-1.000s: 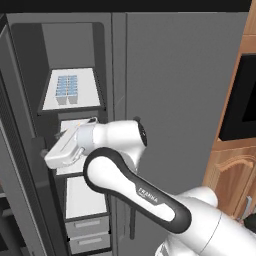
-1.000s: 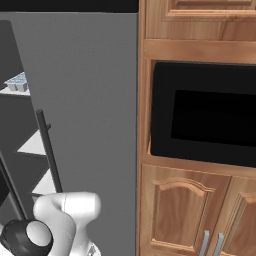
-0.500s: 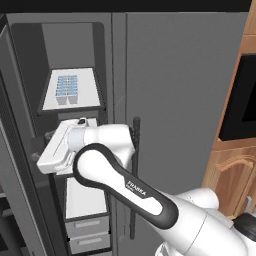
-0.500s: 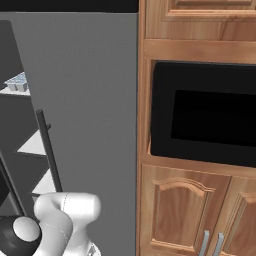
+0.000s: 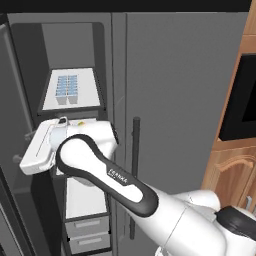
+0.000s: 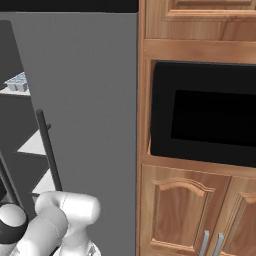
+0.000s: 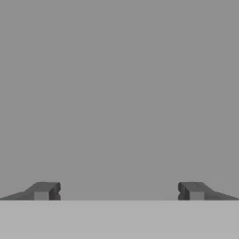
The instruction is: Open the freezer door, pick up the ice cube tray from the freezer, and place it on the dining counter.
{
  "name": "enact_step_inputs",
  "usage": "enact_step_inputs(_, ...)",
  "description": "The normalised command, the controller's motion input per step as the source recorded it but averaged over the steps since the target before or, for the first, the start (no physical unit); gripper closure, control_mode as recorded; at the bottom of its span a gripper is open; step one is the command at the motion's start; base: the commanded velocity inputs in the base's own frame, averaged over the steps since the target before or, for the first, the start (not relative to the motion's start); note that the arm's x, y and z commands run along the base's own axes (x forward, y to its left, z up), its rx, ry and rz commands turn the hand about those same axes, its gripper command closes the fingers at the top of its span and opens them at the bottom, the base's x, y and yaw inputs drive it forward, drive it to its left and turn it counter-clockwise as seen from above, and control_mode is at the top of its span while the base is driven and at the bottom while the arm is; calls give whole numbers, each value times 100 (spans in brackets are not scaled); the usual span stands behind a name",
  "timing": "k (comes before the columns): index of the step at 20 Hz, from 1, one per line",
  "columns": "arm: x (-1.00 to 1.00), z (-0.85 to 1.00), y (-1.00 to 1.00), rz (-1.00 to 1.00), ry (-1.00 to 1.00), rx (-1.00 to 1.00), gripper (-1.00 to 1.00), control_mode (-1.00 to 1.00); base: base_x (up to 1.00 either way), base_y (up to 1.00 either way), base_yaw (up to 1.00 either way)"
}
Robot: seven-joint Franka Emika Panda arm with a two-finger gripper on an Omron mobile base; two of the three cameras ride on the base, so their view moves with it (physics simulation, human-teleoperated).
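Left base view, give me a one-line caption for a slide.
Freezer open, ice cube tray on an upper shelf, white arm pushing the door wider.

A: right of the fridge?
B: tall brown wood cabinet column (image 6: 200,45). Black glossy built-in oven (image 6: 205,122) set in it.
A: below it?
B: two arched-panel wood cabinet doors (image 6: 182,215), grey metal bar handles (image 6: 202,244) at their meeting edge.
A: plain matte grey fridge door (image 5: 180,110)?
B: shut, dark vertical bar handle (image 5: 135,150).
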Motion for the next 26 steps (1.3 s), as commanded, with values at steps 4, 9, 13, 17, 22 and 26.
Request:
enact_step_inputs(4, 1, 0, 53, 4, 0, 0, -100, -100, 0, 0, 0)
enact_step_inputs(9, -1, 0, 29, 0, -1, 0, -100, -100, 0, 0, 0)
enact_step_inputs(13, -15, 16, -29, -6, -1, -1, -100, -100, 0, 0, 0)
enact_step_inputs(17, -21, 17, -70, -16, 0, 0, -100, -100, 0, 0, 0)
enact_step_inputs(22, -6, 7, -73, -25, 0, -1, -100, -100, 0, 0, 0)
enact_step_inputs(26, 0, 8, -70, -25, 2, -3, -100, -100, 0, 0, 0)
